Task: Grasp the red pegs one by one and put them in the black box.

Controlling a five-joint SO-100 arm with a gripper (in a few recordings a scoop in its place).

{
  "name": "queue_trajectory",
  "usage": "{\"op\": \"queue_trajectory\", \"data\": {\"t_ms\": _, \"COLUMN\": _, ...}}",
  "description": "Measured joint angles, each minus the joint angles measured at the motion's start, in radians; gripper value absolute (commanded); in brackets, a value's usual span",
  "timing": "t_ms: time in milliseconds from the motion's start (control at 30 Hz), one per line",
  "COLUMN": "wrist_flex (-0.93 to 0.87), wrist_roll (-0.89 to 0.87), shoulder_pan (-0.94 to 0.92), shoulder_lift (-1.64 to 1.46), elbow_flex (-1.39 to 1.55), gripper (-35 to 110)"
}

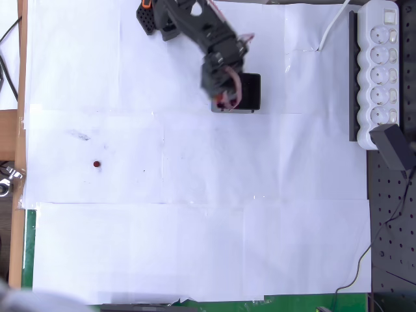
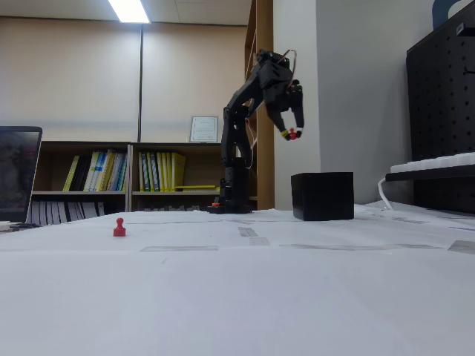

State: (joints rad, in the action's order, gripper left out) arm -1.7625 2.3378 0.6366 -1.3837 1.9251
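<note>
One red peg (image 1: 97, 164) stands alone on the white paper at the left; the fixed view shows that red peg (image 2: 119, 228) upright on the table. The black box (image 1: 250, 91) sits at the upper middle, partly covered by the arm in the overhead view, and the black box (image 2: 322, 196) shows in full in the fixed view. My gripper (image 2: 292, 134) hangs well above the box's left part, shut on another red peg (image 2: 292, 134). From overhead the gripper (image 1: 224, 99) points down at the box's left edge.
A white power strip (image 1: 380, 71) runs along the right side, with a black adapter (image 1: 393, 147) at its lower end and cables beyond. The arm's base (image 1: 156, 19) is at the top. Paper sheets (image 1: 195, 227) cover the table.
</note>
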Motion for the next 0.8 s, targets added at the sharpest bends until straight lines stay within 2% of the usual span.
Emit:
{"op": "queue_trajectory", "data": {"t_ms": 233, "wrist_flex": 0.23, "wrist_roll": 0.034, "shoulder_pan": 0.069, "shoulder_lift": -0.015, "elbow_flex": -0.258, "gripper": 1}}
{"op": "queue_trajectory", "data": {"t_ms": 400, "wrist_flex": 0.318, "wrist_roll": 0.048, "shoulder_pan": 0.08, "shoulder_lift": -0.057, "elbow_flex": -0.347, "gripper": 6}}
{"op": "queue_trajectory", "data": {"t_ms": 633, "wrist_flex": 0.333, "wrist_roll": 0.048, "shoulder_pan": 0.109, "shoulder_lift": -0.061, "elbow_flex": -0.383, "gripper": 17}}
{"op": "queue_trajectory", "data": {"t_ms": 733, "wrist_flex": 0.285, "wrist_roll": 0.048, "shoulder_pan": 0.104, "shoulder_lift": -0.061, "elbow_flex": -0.351, "gripper": 28}}
{"op": "queue_trajectory", "data": {"t_ms": 800, "wrist_flex": 0.241, "wrist_roll": 0.04, "shoulder_pan": 0.103, "shoulder_lift": -0.061, "elbow_flex": -0.302, "gripper": 28}}
